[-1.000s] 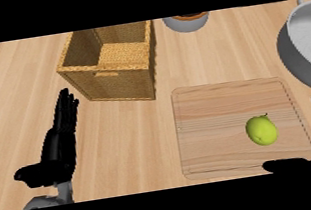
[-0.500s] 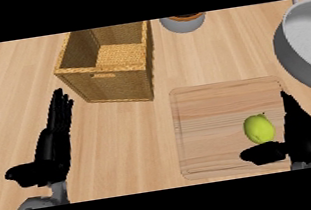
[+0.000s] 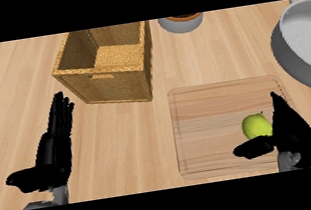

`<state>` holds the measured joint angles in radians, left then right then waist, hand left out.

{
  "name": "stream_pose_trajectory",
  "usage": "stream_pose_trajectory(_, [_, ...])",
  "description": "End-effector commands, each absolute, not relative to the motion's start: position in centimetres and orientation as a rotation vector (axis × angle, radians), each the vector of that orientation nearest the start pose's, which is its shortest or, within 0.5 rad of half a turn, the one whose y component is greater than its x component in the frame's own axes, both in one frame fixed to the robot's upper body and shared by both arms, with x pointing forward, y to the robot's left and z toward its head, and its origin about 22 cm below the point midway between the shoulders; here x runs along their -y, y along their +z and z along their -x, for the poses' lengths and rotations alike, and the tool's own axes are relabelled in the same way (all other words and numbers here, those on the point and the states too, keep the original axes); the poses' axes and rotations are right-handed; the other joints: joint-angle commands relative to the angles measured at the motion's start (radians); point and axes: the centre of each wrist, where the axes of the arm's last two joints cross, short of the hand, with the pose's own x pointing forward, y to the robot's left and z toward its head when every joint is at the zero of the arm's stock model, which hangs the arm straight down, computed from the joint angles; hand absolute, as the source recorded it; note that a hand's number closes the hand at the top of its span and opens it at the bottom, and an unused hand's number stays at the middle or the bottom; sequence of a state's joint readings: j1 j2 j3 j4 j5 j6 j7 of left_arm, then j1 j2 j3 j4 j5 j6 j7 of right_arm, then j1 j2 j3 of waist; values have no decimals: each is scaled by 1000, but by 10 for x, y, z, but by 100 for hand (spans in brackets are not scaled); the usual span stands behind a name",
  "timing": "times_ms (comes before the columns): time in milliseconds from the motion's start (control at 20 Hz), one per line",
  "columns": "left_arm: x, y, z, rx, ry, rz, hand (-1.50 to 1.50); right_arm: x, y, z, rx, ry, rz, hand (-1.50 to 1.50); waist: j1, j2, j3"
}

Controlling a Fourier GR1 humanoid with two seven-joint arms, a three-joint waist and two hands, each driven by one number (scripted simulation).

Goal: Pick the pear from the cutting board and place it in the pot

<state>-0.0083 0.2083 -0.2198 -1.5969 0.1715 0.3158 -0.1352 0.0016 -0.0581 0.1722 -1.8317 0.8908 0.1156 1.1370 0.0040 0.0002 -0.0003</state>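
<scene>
Steep overhead head view, counter

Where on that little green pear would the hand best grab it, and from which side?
Probably around its wide middle, coming from the right. The pear lies on its side on the cutting board, and the right hand is already beside it, fingers on its right, thumb at its near end.

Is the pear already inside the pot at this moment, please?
No, the pear lies on the cutting board, beside the right hand, apart from the pot.
</scene>
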Motion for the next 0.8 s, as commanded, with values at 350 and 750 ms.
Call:
stream_pose_trajectory(350, [-214, 4, -235, 1706, 46, -99, 0, 195, 55, -232, 496, 338, 902, -150, -7, -1, 0])
stream_pose_trajectory(750, [-222, -2, -227, 1698, 20, -90, 0, 206, 34, -257, 591, 401, 1071, 150, -1, 0, 0])
